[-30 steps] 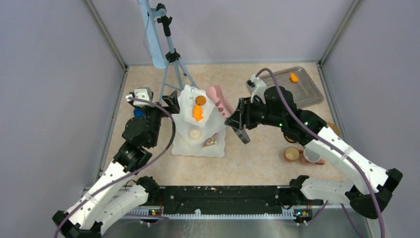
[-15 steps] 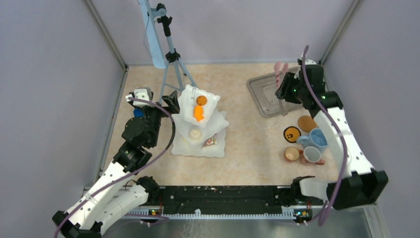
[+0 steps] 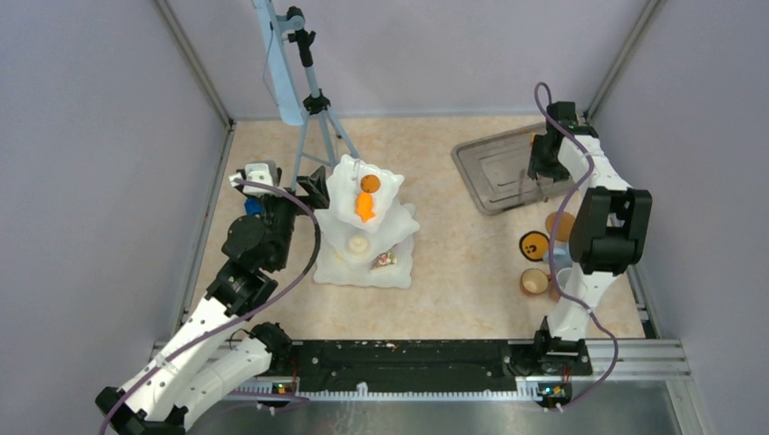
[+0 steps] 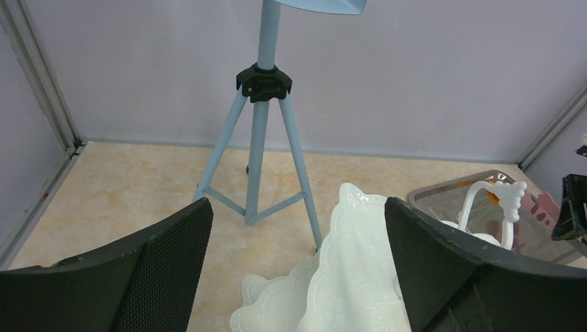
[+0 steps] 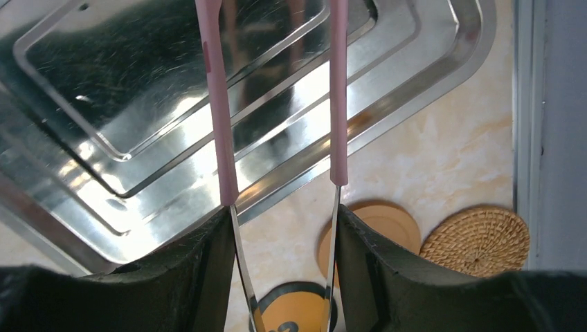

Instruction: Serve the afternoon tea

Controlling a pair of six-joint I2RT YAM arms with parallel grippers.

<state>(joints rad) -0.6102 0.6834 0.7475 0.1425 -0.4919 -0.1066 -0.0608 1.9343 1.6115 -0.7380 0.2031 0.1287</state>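
Observation:
A white tiered stand [image 3: 392, 222] holds an orange pastry [image 3: 364, 207], a round brown one [image 3: 367, 182], a cream one [image 3: 358, 243] and a cake slice [image 3: 384, 260]. An orange-brown mug [image 3: 534, 282] stands at the right; the whitish-pink mug is mostly hidden behind my right arm. My right gripper [image 3: 542, 168] [image 5: 282, 221] is half open, holding the pink tongs [image 5: 216, 104] above the near corner of the steel tray [image 3: 494, 168] [image 5: 138, 104]. My left gripper [image 3: 313, 186] [image 4: 297, 207] is open and empty, just left of the stand [image 4: 360, 277].
A blue tripod [image 3: 313, 109] [image 4: 259, 138] stands behind the stand. A blue toy car [image 3: 254, 206] lies by my left arm. A black-and-yellow coaster [image 3: 534, 245] [image 5: 294, 311], an orange one [image 5: 384, 228] and a woven one [image 5: 477, 238] lie near the tray.
My right arm has swung from beside the stand back to the tray at the far right, carrying the pink tongs. The left arm has not moved.

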